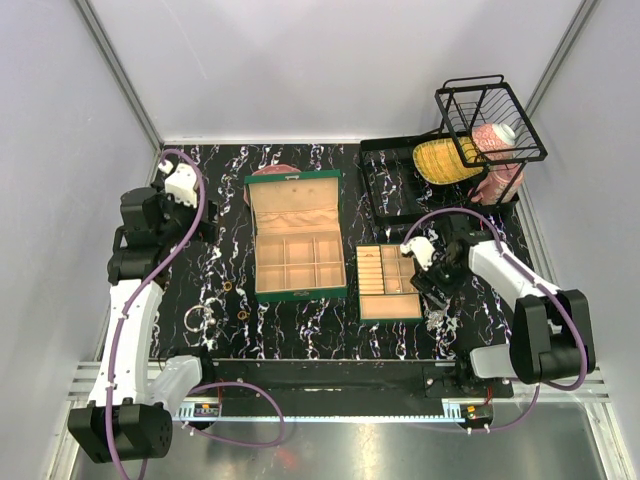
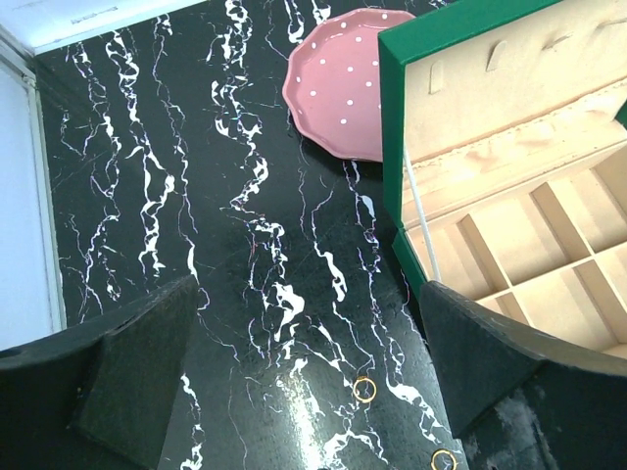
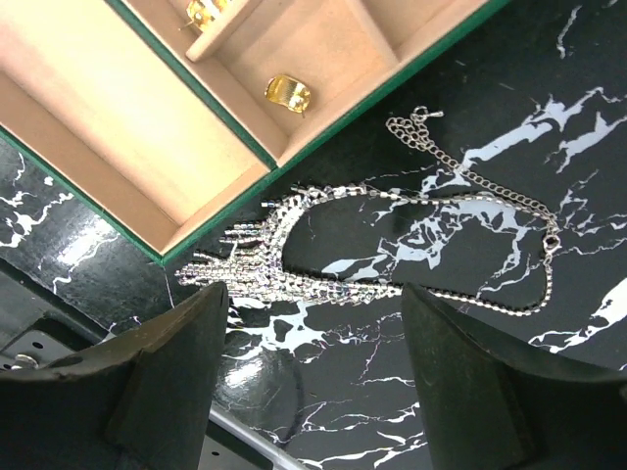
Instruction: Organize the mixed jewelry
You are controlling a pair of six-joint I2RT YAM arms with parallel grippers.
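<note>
- Left pincer: jaws wide, empty, over the worktop's far-left corner.
- Gold rings loose beside green box; pink plate behind.
- Right pincer: wide, empty, above necklace beside tray, toward right edge.

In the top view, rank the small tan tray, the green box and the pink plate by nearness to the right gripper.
1. small tan tray, just left of the right gripper.
2. green box, mid-table, farther left.
3. pink plate, back left, behind the box lid.
</note>
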